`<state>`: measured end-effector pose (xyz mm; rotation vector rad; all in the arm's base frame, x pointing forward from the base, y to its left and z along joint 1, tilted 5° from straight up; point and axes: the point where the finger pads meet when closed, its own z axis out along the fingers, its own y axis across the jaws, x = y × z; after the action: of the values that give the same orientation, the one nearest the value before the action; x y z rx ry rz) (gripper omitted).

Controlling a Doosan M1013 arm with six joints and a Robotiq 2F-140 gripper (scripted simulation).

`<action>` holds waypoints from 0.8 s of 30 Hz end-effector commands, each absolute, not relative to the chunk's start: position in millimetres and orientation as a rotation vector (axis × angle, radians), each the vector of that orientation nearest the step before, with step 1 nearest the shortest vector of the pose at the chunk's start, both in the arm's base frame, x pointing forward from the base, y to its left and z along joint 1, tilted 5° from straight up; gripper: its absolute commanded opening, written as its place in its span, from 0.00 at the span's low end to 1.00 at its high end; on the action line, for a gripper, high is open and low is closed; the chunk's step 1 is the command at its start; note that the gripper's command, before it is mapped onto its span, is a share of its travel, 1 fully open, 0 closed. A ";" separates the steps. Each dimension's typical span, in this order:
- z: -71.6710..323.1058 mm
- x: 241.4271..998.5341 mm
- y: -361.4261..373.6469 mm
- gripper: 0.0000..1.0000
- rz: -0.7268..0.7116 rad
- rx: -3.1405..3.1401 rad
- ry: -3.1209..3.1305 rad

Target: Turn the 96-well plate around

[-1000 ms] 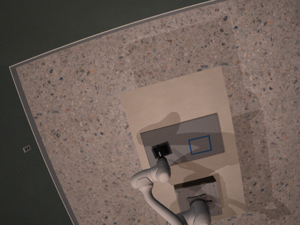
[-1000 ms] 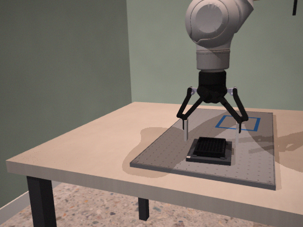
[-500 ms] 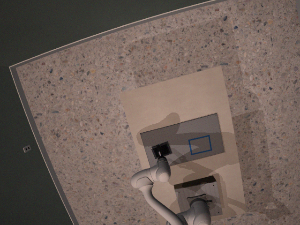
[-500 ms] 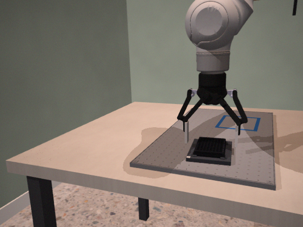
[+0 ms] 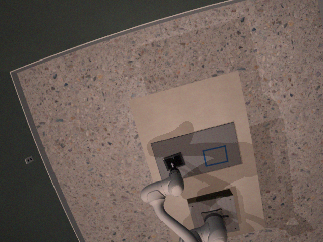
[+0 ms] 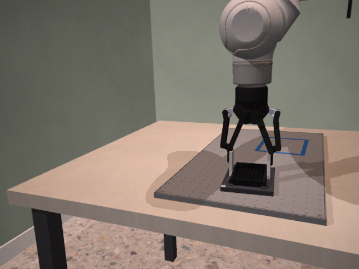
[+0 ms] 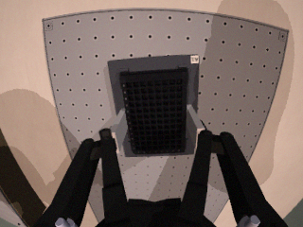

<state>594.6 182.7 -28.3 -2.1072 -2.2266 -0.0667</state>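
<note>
The black 96-well plate [image 6: 248, 174] sits in the dark plate nest N1 [image 6: 247, 187] on the grey perforated deck. My gripper [image 6: 249, 167] stands straight above it, its two pale fingertip pads pressed against the plate's two long sides. It is shut on the plate, which still rests in the nest. In the wrist view the plate [image 7: 155, 112] lies between my fingertips, and a small white A1 label [image 7: 193, 60] marks the nest's far right corner. In the overhead view the plate [image 5: 174, 161] is partly hidden by my wrist. I cannot make out the cut corner.
The blue taped outline B1 [image 6: 281, 145] lies on the deck beyond the nest; it also shows in the overhead view [image 5: 215, 155]. The arm's base plate [image 5: 213, 208] stands on the table beside the deck. The table edge [image 6: 174, 228] runs along the front.
</note>
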 end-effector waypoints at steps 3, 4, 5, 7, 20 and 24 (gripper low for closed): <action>-28.5 594.5 182.8 0.00 -0.067 -2.107 -2.226; -28.5 594.5 182.8 0.00 -0.067 -2.107 -2.226; -28.5 594.5 182.8 0.00 -0.067 -2.107 -2.226; -28.5 594.5 182.8 0.00 -0.067 -2.107 -2.226; -26.8 594.6 182.6 0.00 -0.067 -2.107 -2.226; -20.2 594.7 182.1 0.00 -0.067 -2.107 -2.226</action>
<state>594.6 182.3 -23.9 -2.1072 -2.2266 -0.0665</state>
